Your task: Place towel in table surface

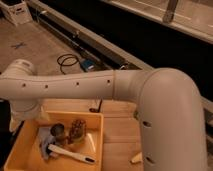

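Note:
The towel (44,141), a small pale blue-grey cloth, lies crumpled at the left inside the yellow bin (95,142). The bin stands on the wooden table surface (120,135). My white arm (90,87) stretches across the view from the right. Its elbow (20,75) bends down at the left, just above the bin's back corner. The gripper is partly in view below that elbow, open above the bin's back left corner.
Beside the towel the bin holds a white-handled brush (70,154), a small container (59,131) and a brown ridged object (77,129). A dark object (95,106) lies behind the bin. A pale yellowish item (136,158) lies to its right. Coiled cable (67,62) is on the floor.

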`<move>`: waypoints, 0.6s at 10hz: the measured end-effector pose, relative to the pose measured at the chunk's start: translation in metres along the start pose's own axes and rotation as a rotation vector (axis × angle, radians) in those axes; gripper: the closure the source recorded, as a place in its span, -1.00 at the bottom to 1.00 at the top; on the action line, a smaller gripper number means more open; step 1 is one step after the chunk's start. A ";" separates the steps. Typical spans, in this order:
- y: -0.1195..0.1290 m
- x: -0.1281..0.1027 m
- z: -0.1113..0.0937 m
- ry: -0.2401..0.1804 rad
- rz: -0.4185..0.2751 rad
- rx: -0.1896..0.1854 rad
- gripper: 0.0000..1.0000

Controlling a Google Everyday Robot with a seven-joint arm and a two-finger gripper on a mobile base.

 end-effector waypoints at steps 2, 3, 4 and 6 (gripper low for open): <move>-0.004 -0.002 0.019 -0.042 -0.070 0.037 -0.60; -0.004 -0.004 0.026 -0.049 -0.117 0.064 -0.60; -0.002 -0.005 0.030 -0.046 -0.167 0.088 -0.60; -0.005 -0.009 0.035 -0.028 -0.239 0.121 -0.60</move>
